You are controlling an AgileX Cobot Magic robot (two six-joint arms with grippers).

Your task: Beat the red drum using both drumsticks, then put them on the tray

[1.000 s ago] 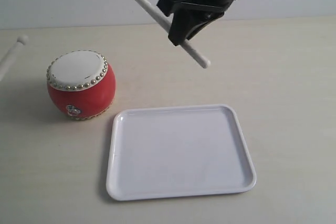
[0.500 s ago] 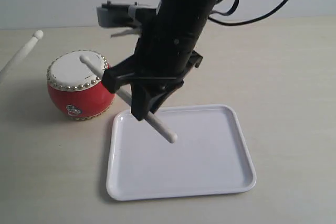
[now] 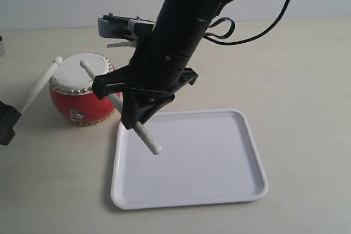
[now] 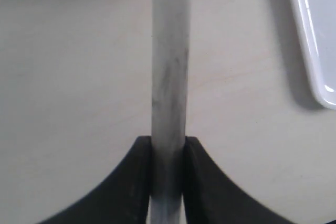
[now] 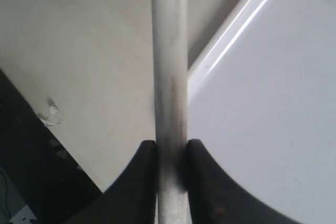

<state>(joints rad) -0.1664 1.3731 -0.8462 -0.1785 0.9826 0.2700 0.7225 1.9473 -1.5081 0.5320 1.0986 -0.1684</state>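
Note:
The red drum with its off-white skin stands left of the white tray. My right gripper hangs over the tray's far-left corner, shut on a drumstick whose tip lies over the skin. At the left edge my left gripper is shut on the other drumstick, its tip by the drum's left rim. In the left wrist view, that drumstick sits between the jaws of the gripper, and a tray corner shows. In the right wrist view, the gripper clamps its drumstick beside the tray.
The black right arm leans in from the top and crosses the middle toward the drum. A grey and white device and a black cable lie behind it. Pale tabletop spreads to the right of the tray.
The right arm swung down and left from high above, bringing its stick's tip onto the drum. The left stick moved right to the drum's rim, and the left gripper came into view.

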